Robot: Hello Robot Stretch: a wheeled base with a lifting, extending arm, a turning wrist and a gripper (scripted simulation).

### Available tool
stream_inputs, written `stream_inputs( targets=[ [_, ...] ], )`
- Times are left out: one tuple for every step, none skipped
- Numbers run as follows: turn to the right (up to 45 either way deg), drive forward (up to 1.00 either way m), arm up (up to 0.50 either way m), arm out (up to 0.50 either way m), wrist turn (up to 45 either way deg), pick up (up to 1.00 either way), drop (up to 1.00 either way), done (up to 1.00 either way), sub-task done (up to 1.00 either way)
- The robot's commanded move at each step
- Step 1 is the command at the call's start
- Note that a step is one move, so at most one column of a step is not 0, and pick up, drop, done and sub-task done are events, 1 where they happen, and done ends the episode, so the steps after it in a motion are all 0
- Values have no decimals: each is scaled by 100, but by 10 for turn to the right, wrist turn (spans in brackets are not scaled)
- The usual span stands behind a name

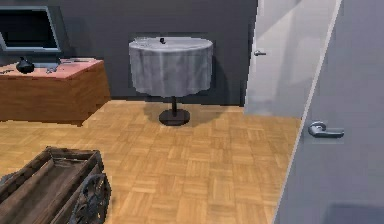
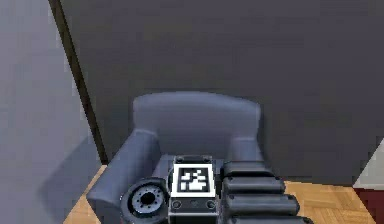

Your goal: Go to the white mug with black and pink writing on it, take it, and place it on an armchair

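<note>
Arm side view: gripper (image 2: pixel 147 200) is a dark rounded body low in the picture, just left of the white marker square (image 2: pixel 192 180), with the ribbed dark arm (image 2: pixel 252 195) to the marker's right. Its far end lies against the armchair (image 2: pixel 195 125), so I cannot tell its grip state or whether it holds anything. The armchair is blue-grey and upright. Its back is toward the dark wall (image 2: pixel 300 70), its seat faces the camera, and its broad back runs left to right across the middle. Wood floor (image 2: pixel 85 203) shows at its foot. Forward view: a round table (image 1: pixel 171 65) with a grey cloth stands on a dark pedestal, with a small dark item (image 1: pixel 161 41) on top, too small to identify. A wooden desk (image 1: pixel 50 90) with a monitor (image 1: pixel 25 30) is at left, a white door (image 1: pixel 275 60) at right, and a wooden cart (image 1: pixel 55 185) at lower left.
</note>
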Motion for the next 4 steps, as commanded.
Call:
stream_inputs(
  targets=[
    [0,0,0,48,0,0,0,0,0],
    [0,0,0,0,450,0,0,0,0],
    [0,0,0,0,450,0,0,0,0],
    [0,0,0,0,360,0,0,0,0]
  ],
)
